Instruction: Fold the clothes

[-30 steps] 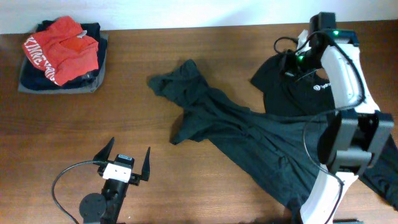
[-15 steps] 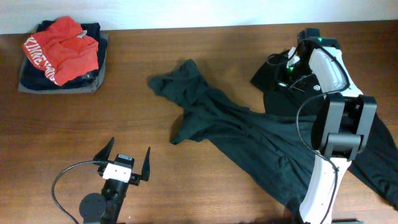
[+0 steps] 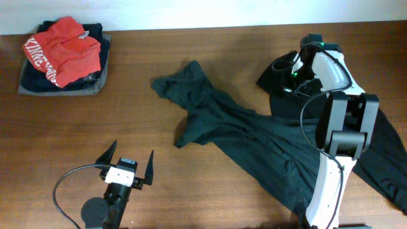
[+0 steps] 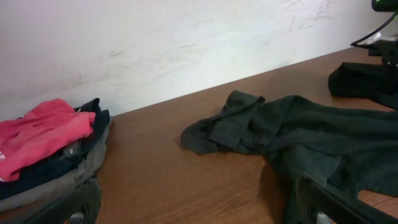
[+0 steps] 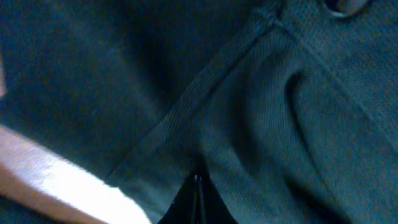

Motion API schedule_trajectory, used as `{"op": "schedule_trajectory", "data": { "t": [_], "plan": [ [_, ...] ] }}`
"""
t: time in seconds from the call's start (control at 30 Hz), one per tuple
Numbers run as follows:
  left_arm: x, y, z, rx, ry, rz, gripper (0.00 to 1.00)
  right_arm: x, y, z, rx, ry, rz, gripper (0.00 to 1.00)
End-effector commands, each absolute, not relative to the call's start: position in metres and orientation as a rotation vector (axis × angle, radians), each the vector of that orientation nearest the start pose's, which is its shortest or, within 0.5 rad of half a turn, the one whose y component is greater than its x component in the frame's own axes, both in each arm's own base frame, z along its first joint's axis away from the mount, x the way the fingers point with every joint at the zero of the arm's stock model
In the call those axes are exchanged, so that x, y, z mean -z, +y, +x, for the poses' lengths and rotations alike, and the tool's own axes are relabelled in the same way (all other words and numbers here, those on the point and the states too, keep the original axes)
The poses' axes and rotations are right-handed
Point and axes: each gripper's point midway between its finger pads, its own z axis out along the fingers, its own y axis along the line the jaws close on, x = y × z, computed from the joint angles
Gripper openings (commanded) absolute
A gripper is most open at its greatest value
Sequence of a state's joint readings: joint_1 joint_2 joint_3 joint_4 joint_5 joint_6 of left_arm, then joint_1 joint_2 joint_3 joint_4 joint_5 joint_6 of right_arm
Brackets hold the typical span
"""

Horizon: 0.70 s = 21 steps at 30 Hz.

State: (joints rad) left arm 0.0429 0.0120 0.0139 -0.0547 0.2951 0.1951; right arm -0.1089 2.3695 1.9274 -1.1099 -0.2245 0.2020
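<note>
Right gripper (image 5: pixel 198 190) shifted inward at 1 o'clock, jaws closed, tips against black shirt (image 3: pixel 275 86); grip unconfirmed. Left gripper (image 3: pixel 133 149) wide open, idle, 7 o'clock. Folding unstarted.

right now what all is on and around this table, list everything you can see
crumpled dark teal-grey T-shirt: one, teal-grey, sprawled from table centre toward the near right
black T-shirt with small white print: one, black, far right, under the right gripper
folded clothes pile: one stack, red lettered garment on navy and grey ones, far left corner
brown wooden table: one, brown, under everything
white wall: one, white, behind the far edge
black cable: one, black, looping beside the left arm
left gripper: one, black fingers, open, near left, touching nothing
right gripper: one, shut, down on the black T-shirt; pinch unclear
</note>
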Motion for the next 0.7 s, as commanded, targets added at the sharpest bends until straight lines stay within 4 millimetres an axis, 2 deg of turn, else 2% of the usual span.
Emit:
{"op": "schedule_trajectory", "data": {
  "t": [0.0, 0.23, 0.37, 0.43, 0.67],
  "plan": [
    [-0.163, -0.038, 0.241, 0.037, 1.584, 0.354, 0.99, 0.005, -0.021, 0.461, -0.309, 3.087, 0.481, 0.04],
    [-0.163, -0.038, 0.241, 0.037, 1.584, 0.354, 0.99, 0.009, -0.043, 0.469, -0.300, 3.040, 0.535, 0.04],
    [-0.163, -0.038, 0.241, 0.037, 1.584, 0.354, 0.99, 0.020, -0.076, 0.471, -0.191, 3.016, 0.599, 0.04],
    [-0.163, -0.038, 0.241, 0.037, 1.584, 0.354, 0.99, 0.026, -0.100, 0.472, -0.115, 2.993, 0.644, 0.04],
    [-0.163, -0.038, 0.241, 0.037, 1.584, 0.354, 0.99, 0.026, -0.160, 0.472, 0.003, 2.898, 0.772, 0.04]
  ]
}}
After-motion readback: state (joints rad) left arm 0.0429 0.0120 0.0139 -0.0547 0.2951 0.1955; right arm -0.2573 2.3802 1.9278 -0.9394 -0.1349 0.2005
